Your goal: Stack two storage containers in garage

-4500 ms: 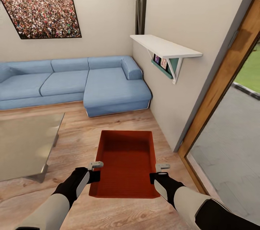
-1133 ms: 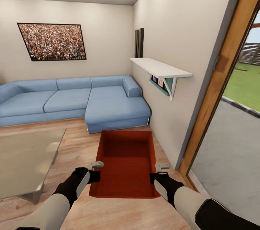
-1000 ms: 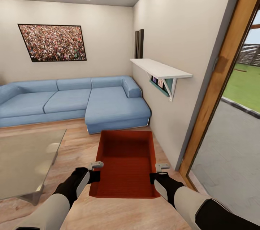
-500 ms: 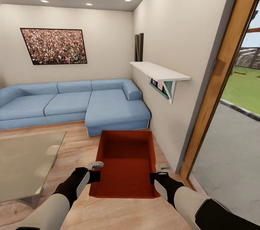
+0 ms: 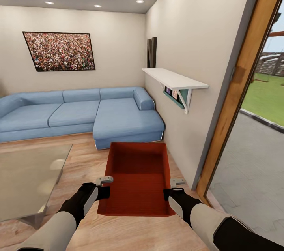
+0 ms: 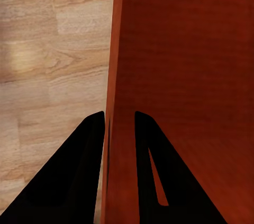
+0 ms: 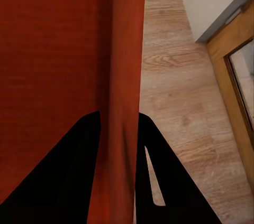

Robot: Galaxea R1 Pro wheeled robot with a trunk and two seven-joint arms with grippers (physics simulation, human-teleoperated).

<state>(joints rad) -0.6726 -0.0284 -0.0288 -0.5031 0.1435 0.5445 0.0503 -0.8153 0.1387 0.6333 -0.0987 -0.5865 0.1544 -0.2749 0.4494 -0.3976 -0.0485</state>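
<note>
Both white-sleeved arms with black wrists reach forward, level and parallel. The left end effector (image 5: 105, 187) pinches the left wall of the orange-red rectangular open-topped bin (image 5: 137, 178) between its two dark fingers (image 6: 79, 171). The right end effector (image 5: 173, 188) clamps the opposite wall likewise.

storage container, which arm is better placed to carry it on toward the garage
Neither alone: both. The left gripper straddles the left wall of the storage container and the right gripper straddles its right wall, level with each other, so carrying it with both looks steadiest.
</note>
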